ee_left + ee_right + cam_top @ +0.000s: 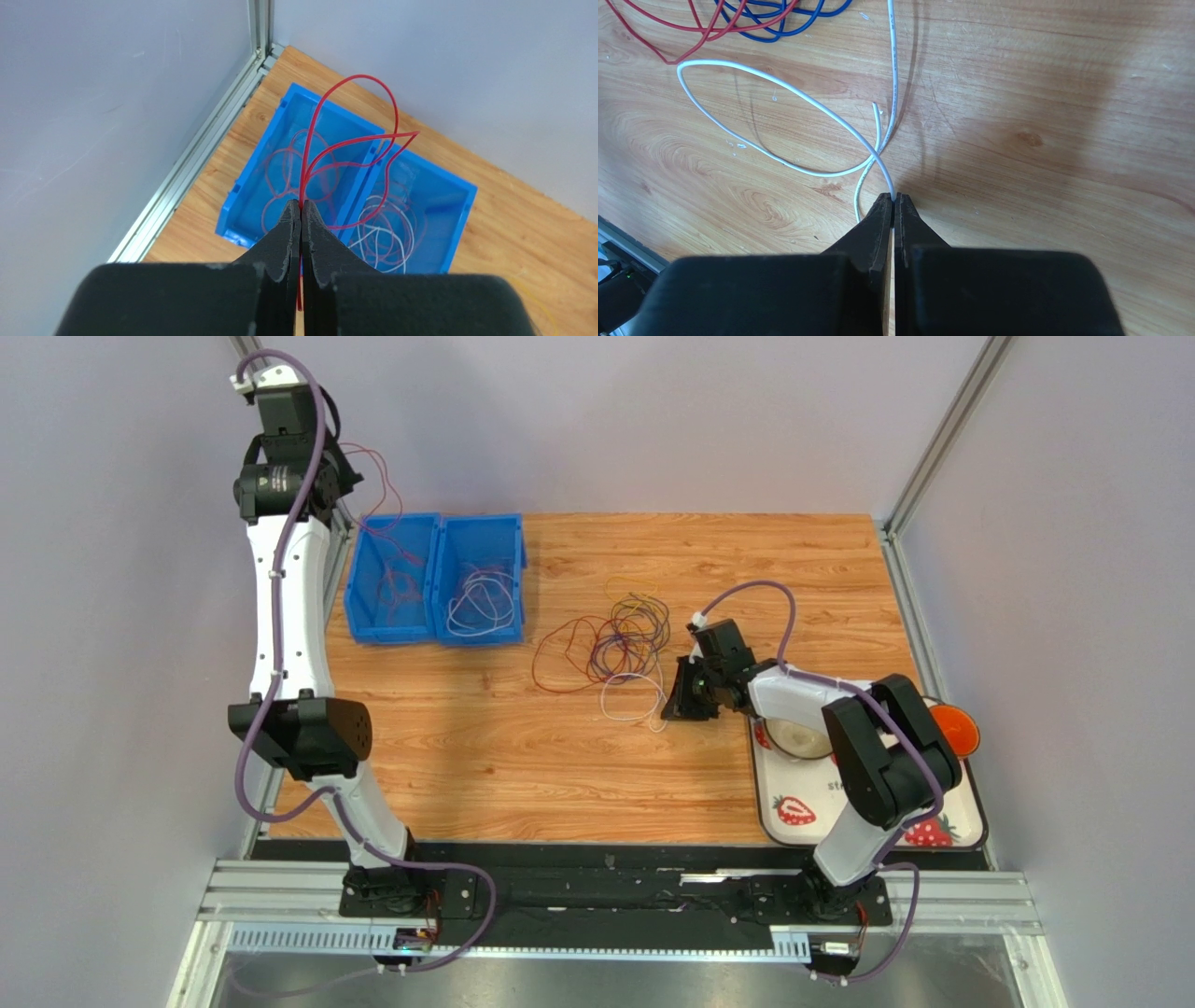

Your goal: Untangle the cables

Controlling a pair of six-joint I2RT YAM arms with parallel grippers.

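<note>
A loose tangle of cables (pixel 617 637) in red, dark, yellow and purple lies mid-table. My left gripper (pixel 302 204) is raised high over the blue bin (pixel 460 224) and is shut on a red cable (pixel 304 183), which loops upward and trails down into the bin. The bin's left compartment holds red loops; the right one holds white and red loops. My right gripper (pixel 895 197) is low on the wood, just right of the tangle, shut on a white cable (pixel 884 168). That loop spreads left toward red and blue strands.
The blue two-compartment bin (pixel 438 546) stands at the back left. A strawberry-print tray (pixel 940 826) with a white bowl (pixel 793 739) and an orange bowl (pixel 958 728) sits at the right, under the right arm. Aluminium frame rails border the table.
</note>
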